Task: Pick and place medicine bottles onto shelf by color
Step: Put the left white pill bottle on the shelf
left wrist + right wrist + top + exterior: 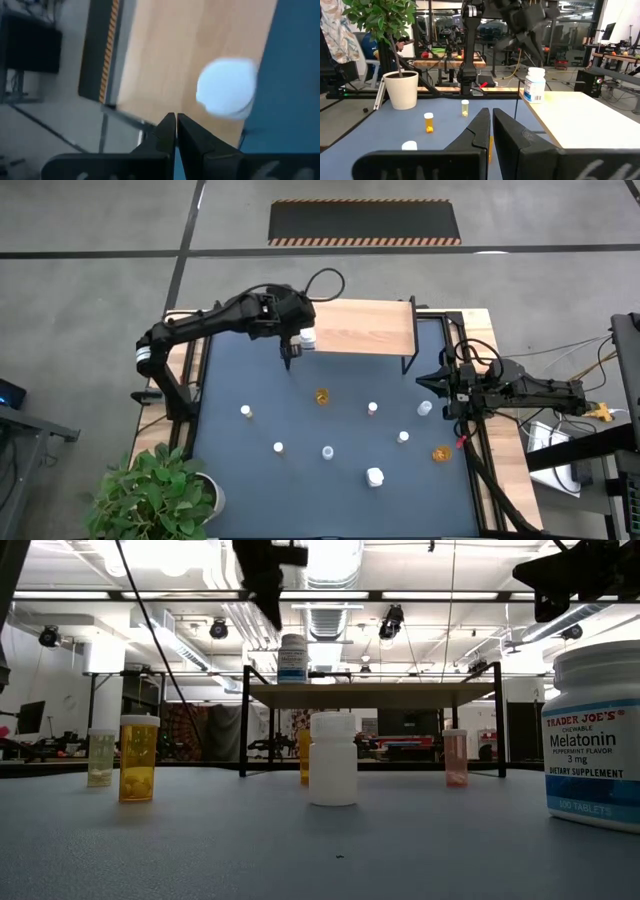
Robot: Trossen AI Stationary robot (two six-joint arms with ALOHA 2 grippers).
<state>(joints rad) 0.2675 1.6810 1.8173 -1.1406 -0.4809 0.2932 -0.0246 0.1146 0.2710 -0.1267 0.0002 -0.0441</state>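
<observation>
A white medicine bottle stands at the shelf's left front corner, the left claw closed and empty beside it; the right claw, also closed, waits at the table's right edge.

You see two matte black arms of jointed, boxy segments. A black cable loops above the left arm. The left tool has two dark, flat, tapered fingers; the right tool has the same.

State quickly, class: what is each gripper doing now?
Left gripper: shut, empty, above the light-wood shelf.
Right gripper: shut, empty, at the table's right edge.
</observation>
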